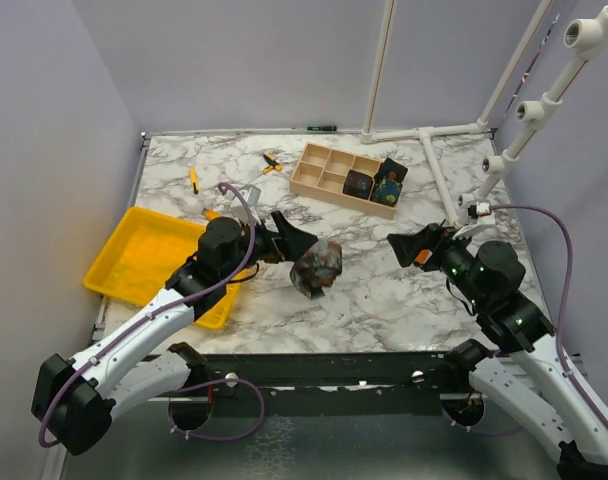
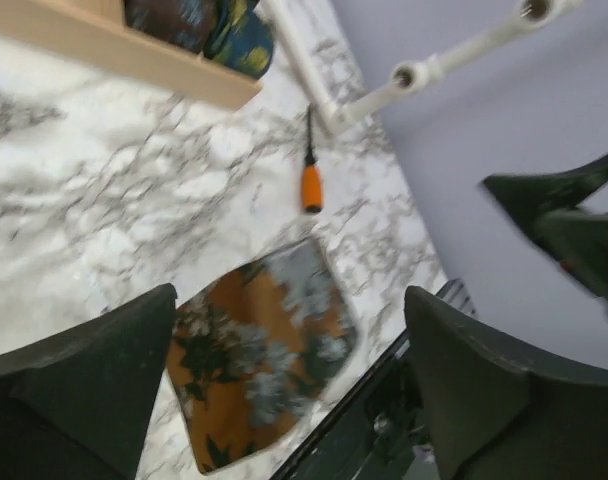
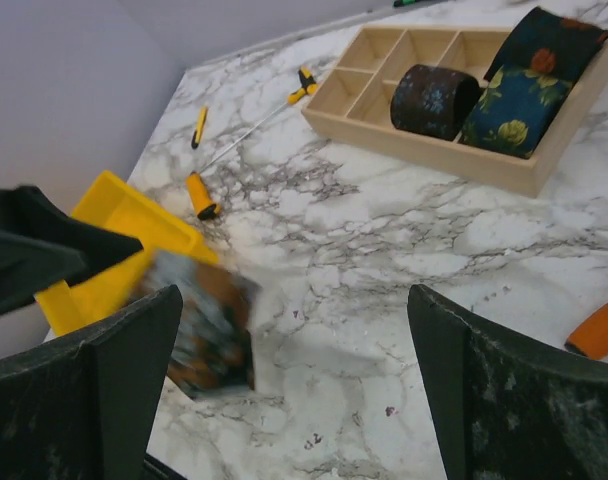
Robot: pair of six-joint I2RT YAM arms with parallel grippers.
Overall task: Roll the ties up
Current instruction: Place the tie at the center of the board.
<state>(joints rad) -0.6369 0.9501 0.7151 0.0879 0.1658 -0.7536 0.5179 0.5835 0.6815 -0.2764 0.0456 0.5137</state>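
Two arms of mine reach in over the marble table (image 1: 384, 300), which fills most of the overhead view. On its left side sits a yellow tray (image 1: 134, 260), and my left arm passes over its near right corner. Toward the far edge stands a wooden box (image 3: 424, 150) split into compartments. A white pipe (image 1: 439, 130) runs along the table behind it and to its right.

My left gripper (image 2: 290, 290) is released — its two fingers stand wide apart, touching nothing. Seen from that wrist, the rust-brown tie (image 2: 264, 360) shows in the gap between them. It is a compact bundle with a pale flower print, near the middle of the table on the side closer to my bases. It is smeared in the right wrist view, and I cannot tell whether it rests on the marble or is just off it. My right gripper (image 3: 296, 290) is likewise spread wide and empty. It is held over the right part of the table, facing the tie and well apart from it.

Three rolled ties (image 3: 436, 100) fill the right-hand end of the box: a dark one with small blue flowers, a blue-green one with a yellow bloom beside it, and a dark one with a red bloom behind.

Smallest are the tools — an orange-handled screwdriver (image 2: 311, 185) lies between the tie and the pipe, and another screwdriver, a pair of pliers and a yellow knife lie between the tray and the box.
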